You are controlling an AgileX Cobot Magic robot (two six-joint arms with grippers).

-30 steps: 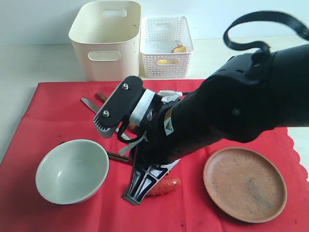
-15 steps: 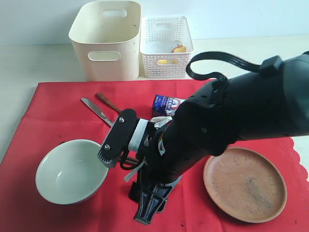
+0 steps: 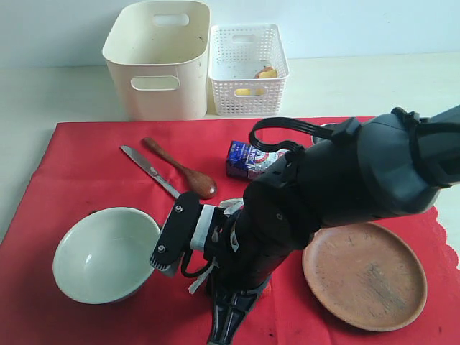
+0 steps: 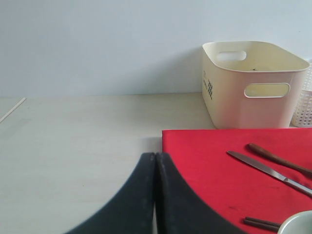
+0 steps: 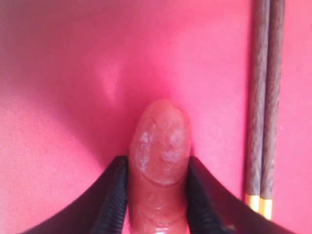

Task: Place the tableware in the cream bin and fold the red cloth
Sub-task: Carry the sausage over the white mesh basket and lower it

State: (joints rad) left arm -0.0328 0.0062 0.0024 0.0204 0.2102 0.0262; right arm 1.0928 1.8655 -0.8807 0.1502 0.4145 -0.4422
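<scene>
Red cloth (image 5: pixel 68 73) under sausage (image 5: pixel 161 141), right tool (image 5: pixel 157 168) clamping it

Soft, even light is filling the exterior view, the cloth (image 3: pixel 79 158) glowing bright red, the bowl (image 3: pixel 106 253) at lower left catching a faint sheen and the right arm (image 3: pixel 345 187) casting a weak shadow below. In the left wrist view the bin (image 4: pixel 251 83) is showing crisp while the left gripper (image 4: pixel 155 158), close to the lens, is blurring into black. The right wrist view is coming out soft and dim at its edges, the sausage (image 5: pixel 160 161) reflecting pale glare patches and the chopsticks (image 5: pixel 263 97) blurring slightly.
</scene>
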